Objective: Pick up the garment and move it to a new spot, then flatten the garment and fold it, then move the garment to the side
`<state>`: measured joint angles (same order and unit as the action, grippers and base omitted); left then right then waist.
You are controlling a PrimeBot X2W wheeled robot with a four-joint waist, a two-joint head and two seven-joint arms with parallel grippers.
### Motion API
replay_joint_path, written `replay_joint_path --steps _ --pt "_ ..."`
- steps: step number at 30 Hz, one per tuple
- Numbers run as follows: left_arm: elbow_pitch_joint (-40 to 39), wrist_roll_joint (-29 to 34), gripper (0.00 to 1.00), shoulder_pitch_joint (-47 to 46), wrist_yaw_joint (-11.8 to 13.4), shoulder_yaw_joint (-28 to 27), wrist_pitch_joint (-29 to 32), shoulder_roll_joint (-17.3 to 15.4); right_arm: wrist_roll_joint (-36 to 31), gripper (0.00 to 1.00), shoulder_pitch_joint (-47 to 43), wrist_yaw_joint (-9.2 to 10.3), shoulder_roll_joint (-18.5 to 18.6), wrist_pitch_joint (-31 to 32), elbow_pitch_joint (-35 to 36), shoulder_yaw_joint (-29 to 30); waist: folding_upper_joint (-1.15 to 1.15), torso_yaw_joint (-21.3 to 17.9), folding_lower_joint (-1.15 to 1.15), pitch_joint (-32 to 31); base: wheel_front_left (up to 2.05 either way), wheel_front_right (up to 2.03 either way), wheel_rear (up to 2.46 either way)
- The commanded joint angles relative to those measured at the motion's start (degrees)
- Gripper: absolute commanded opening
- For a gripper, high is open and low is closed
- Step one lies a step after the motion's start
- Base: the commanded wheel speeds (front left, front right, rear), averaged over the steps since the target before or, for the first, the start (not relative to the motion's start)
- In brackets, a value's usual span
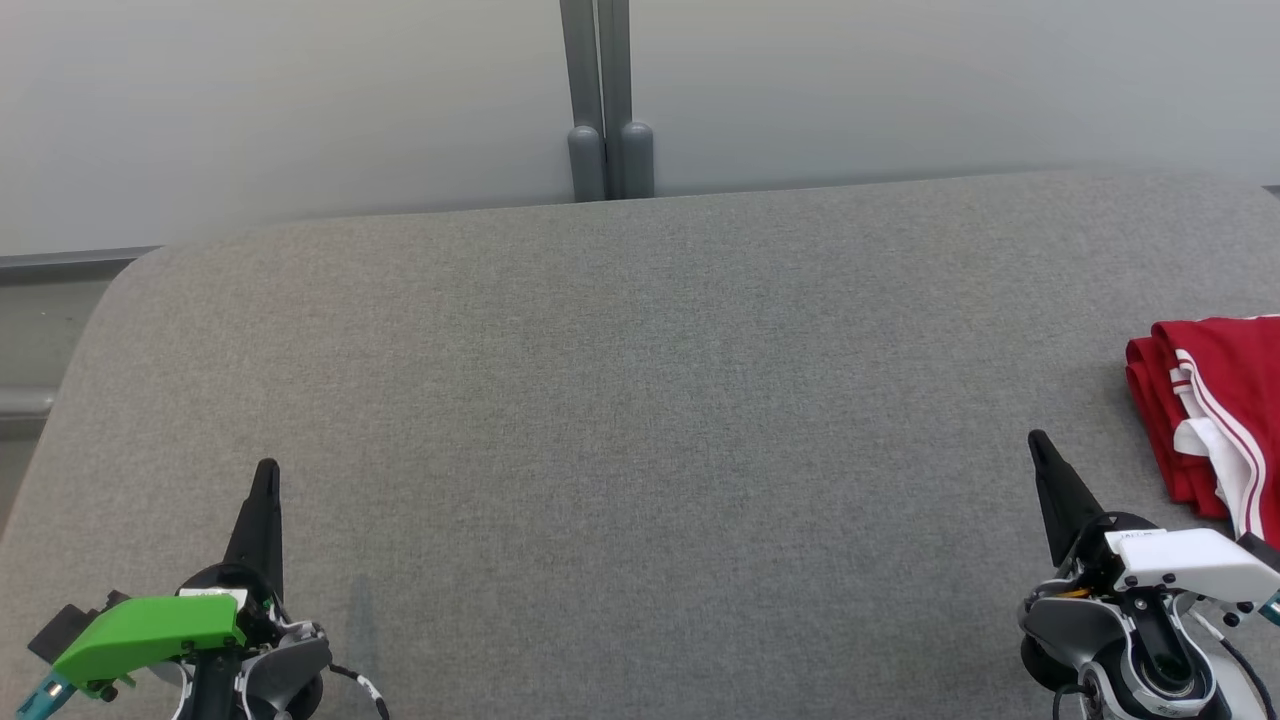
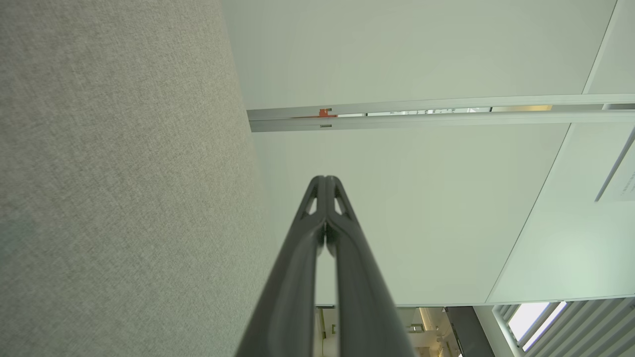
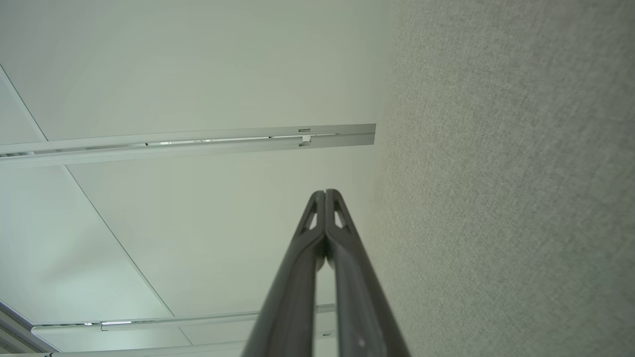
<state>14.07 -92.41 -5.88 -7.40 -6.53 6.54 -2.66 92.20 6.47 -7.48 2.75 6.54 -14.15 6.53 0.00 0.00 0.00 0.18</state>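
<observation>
Garment (image 1: 1215, 405) beside right pincer (image 1: 1040, 445)

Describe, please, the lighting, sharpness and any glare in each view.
Head view: soft, even light, faint shadows on the grey fabric surface; the red garment is sharp but cropped by the right edge. Left wrist view: the left gripper is in focus; a window glares at lower right. Right wrist view: greenish cast, the right gripper sharp, no glare.
</observation>
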Motion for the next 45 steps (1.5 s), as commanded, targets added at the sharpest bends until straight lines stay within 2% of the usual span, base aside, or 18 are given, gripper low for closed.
replay_joint_path --steps 1,45 --pt "-0.1 0.0 0.00 -0.7 -0.3 -0.1 0.2 -0.4 0.4 0.00 -0.5 -0.02 0.2 0.2 0.3 0.1 0.00 0.0 0.00 0.0 0.00 0.00 0.00" --pt "-0.1 0.0 0.00 -0.7 -0.3 -0.1 0.2 -0.4 0.4 0.00 -0.5 -0.03 0.2 0.2 0.3 0.1 0.00 0.0 0.00 0.0 0.00 0.00 0.00"
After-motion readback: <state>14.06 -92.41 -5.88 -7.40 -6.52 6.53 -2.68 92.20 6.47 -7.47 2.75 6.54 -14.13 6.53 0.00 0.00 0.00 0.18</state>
